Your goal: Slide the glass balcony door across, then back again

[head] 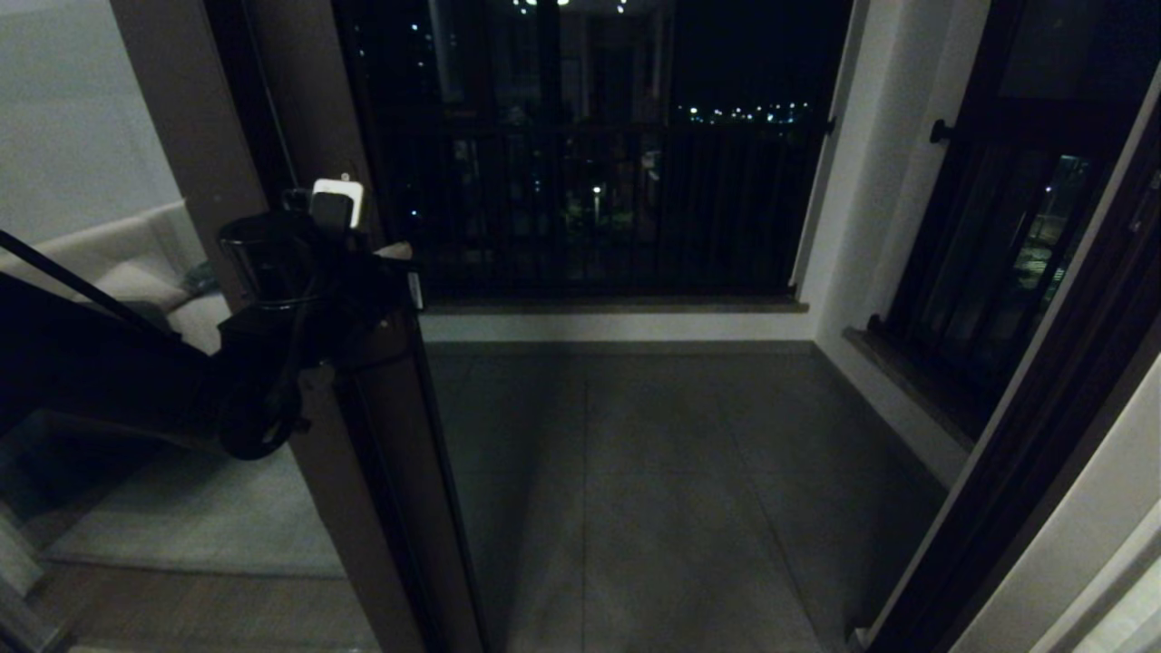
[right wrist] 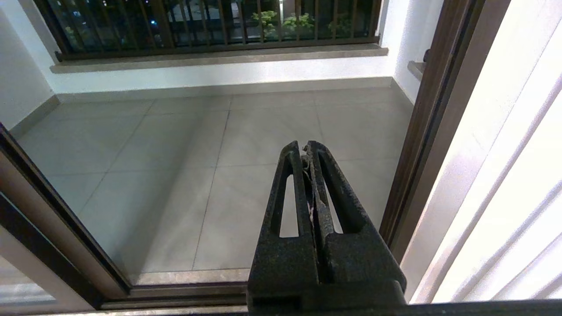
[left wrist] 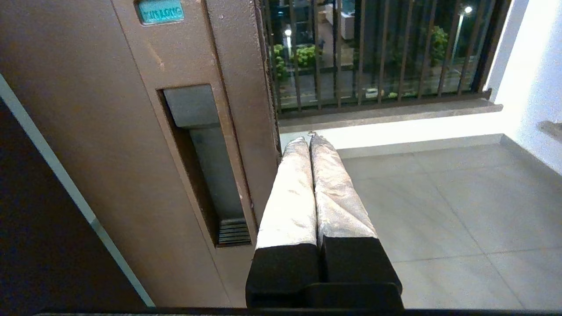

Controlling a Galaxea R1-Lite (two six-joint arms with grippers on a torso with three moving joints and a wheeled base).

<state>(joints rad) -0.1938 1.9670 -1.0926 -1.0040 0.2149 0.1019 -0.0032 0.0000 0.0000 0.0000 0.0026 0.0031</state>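
Robot at an open glass balcony door [head: 381,435], standing at left.

Left gripper [left wrist: 307,139], closed and empty, sits beside the stile's handle slot [left wrist: 206,166], the likely grip; the panel probably slides heavily. Right gripper [right wrist: 306,147], closed, idles over the balcony floor [right wrist: 175,145].

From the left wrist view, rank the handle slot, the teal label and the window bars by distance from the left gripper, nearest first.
The left gripper is shut, beside the door stile's edge.
1. Handle slot: recessed in the door stile, right beside the fingers.
2. Teal label: on the same stile, above the slot.
3. Window bars: across the balcony floor, farthest.
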